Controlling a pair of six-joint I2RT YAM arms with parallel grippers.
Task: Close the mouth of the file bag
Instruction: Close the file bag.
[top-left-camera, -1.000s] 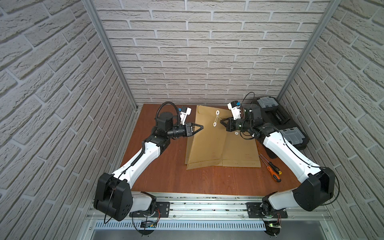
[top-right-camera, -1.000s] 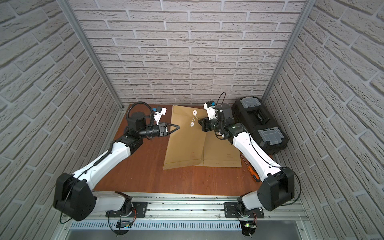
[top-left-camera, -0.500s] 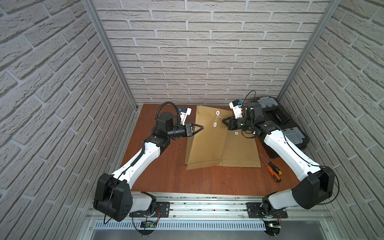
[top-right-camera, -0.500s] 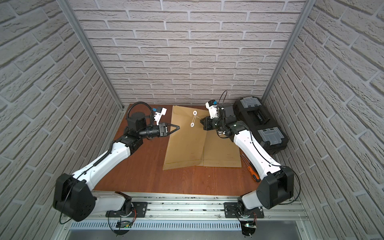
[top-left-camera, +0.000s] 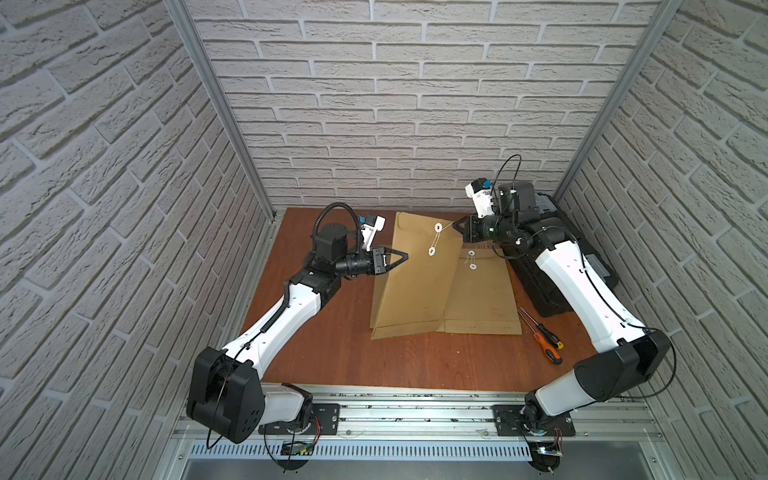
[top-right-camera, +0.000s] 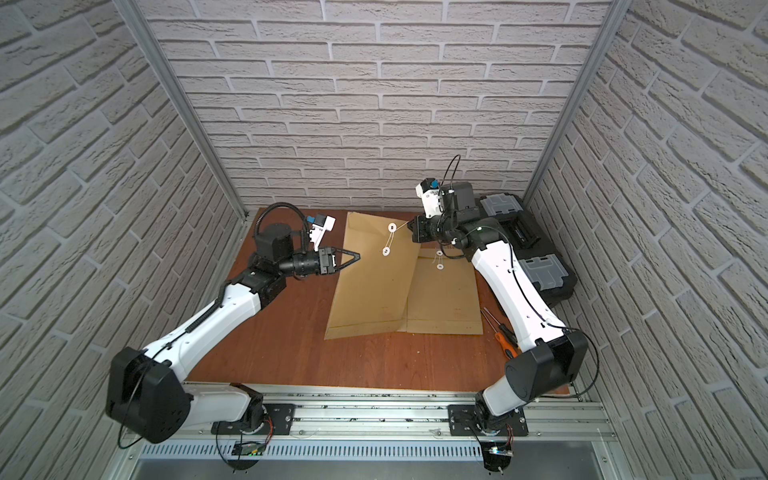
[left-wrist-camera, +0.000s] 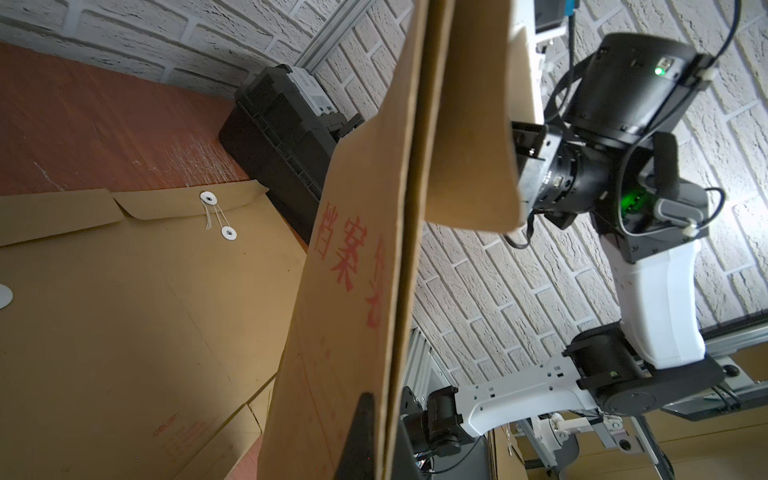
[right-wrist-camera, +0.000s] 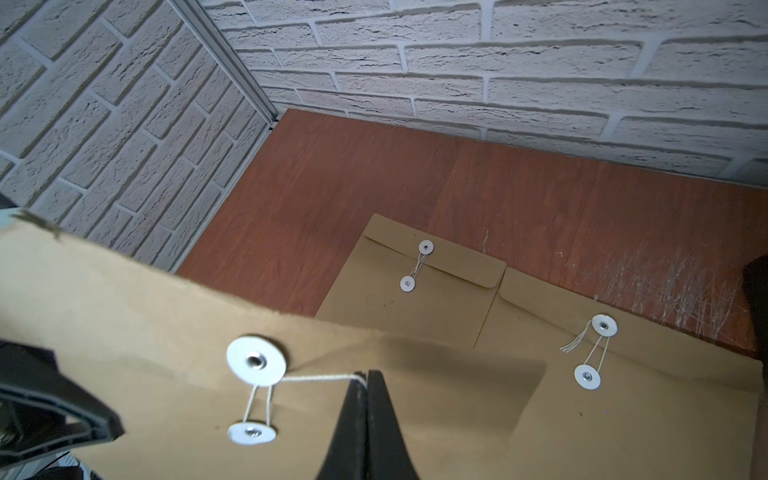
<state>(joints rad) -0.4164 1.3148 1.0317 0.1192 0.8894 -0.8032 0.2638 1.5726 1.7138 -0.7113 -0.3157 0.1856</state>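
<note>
1. Lower centre of both top views, bare surface (top-left-camera: 332, 353) lies open; screwdrivers (top-left-camera: 544, 340) sit lower right.
2. Mid-frame, the file bag (top-left-camera: 415, 282) tilts up, partly hiding flat bags (top-left-camera: 482, 299) beneath; left end effector (top-left-camera: 404, 255) is clamped on its left edge.
3. Farther back, right end effector (top-left-camera: 457, 225) pinches the string (right-wrist-camera: 316, 378) beside the upper disc (right-wrist-camera: 256, 360), jaws closed.

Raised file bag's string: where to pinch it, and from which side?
Pinch the free tail of the string just past the upper disc on the bag, coming from the right arm's side: it leaves the disc as one straight strand there. The right gripper is shut on it at that spot.
</note>
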